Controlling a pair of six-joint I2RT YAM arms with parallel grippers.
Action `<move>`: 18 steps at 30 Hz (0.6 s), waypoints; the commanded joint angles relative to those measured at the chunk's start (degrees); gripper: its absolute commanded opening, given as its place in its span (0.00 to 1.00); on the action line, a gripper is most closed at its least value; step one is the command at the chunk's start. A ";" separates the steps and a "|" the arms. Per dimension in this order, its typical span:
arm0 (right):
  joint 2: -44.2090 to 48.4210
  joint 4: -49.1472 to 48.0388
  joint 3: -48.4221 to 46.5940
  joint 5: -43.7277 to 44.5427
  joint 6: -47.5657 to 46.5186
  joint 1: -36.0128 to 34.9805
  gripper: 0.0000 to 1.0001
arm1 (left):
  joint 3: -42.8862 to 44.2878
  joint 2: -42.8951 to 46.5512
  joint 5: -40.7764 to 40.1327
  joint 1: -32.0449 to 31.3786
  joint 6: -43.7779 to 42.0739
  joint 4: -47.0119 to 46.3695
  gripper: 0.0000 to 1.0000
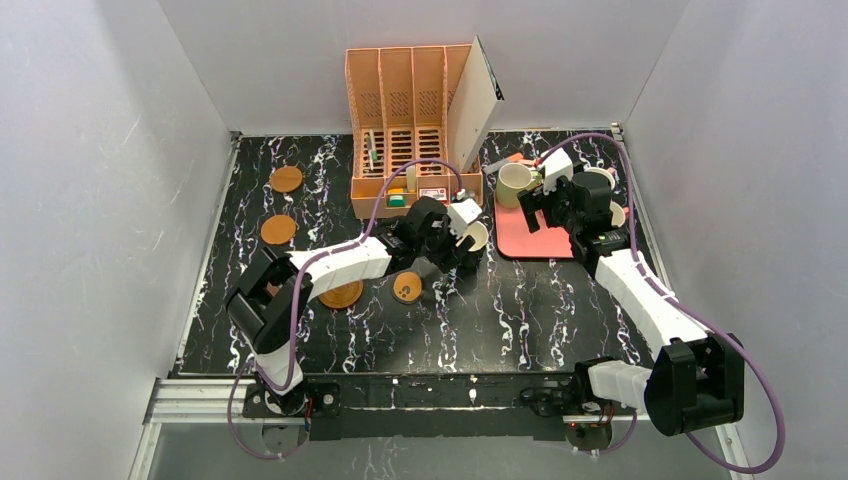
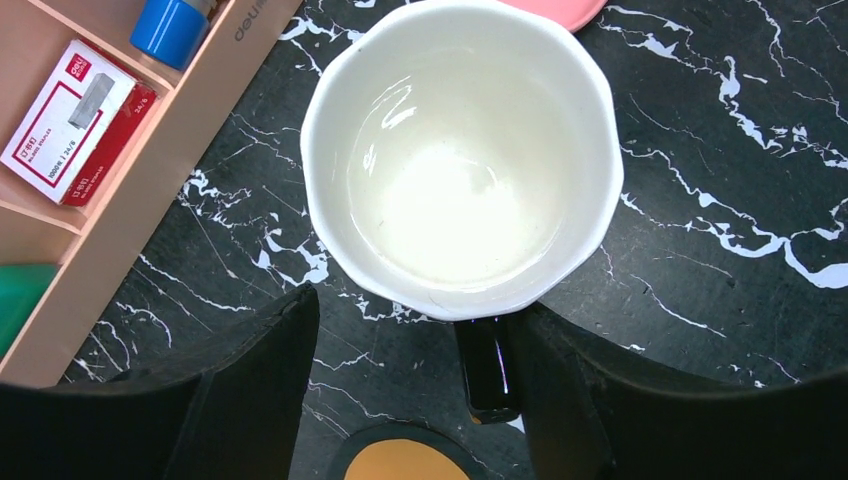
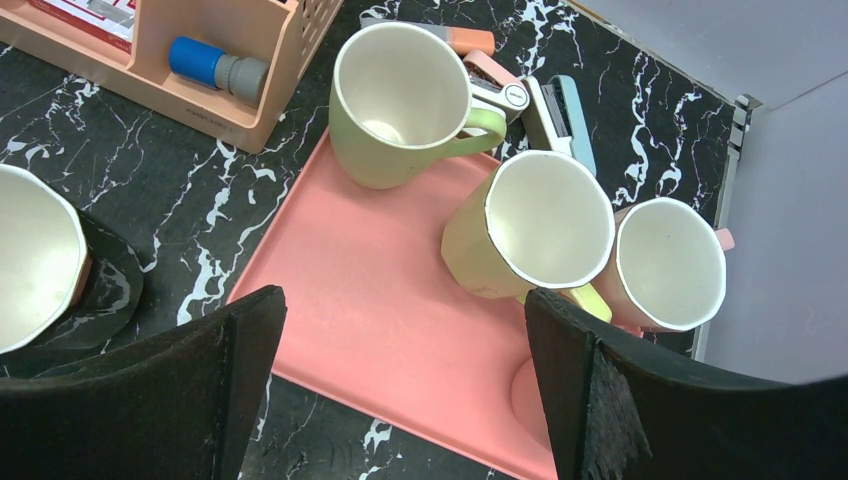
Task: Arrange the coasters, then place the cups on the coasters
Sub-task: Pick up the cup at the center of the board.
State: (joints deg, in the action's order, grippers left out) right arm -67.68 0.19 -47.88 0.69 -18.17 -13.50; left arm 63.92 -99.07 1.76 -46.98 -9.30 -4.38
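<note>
Bright, even light; sharp focus.

Pale grey walls (image 1: 90, 200) close three sides of a black, white-veined marble table (image 1: 540, 320). Just beyond the left gripper (image 1: 468, 243), an orange desk organiser (image 1: 400, 100) stands against the back wall, evenly lit.

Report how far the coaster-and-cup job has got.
Done: five coasters lie spread on the table, all bare. In hand: the left pincer straddles the black mug at its handle, not gripping. Left: green mug, yellow mug and pink mug wait at the pink tray under the open right pincer.
</note>
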 commanded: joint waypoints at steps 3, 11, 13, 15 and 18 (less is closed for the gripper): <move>0.98 -2.38 0.33 -0.34 -0.35 0.30 0.98 | 1.12 0.39 1.00 0.37 0.84 -1.04 0.58; 1.06 -2.30 0.33 -0.34 -0.37 0.31 0.98 | 1.20 0.02 2.25 0.74 1.13 -1.19 0.05; 1.06 -2.21 0.33 -0.34 -0.37 0.31 0.98 | 1.20 0.27 2.39 0.91 1.04 -0.95 0.00; 1.10 -2.21 0.41 -0.34 -0.37 0.31 0.98 | 0.91 1.33 2.83 1.22 1.08 -1.09 0.00; 1.28 -2.21 0.41 -0.34 -0.45 0.31 0.98 | -0.35 4.18 3.53 2.20 1.08 -1.86 0.00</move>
State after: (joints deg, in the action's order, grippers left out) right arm -67.68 0.19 -47.88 0.69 -18.20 -13.50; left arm 63.92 -99.11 4.05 -46.19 -8.32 -4.69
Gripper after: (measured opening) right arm 0.982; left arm 0.164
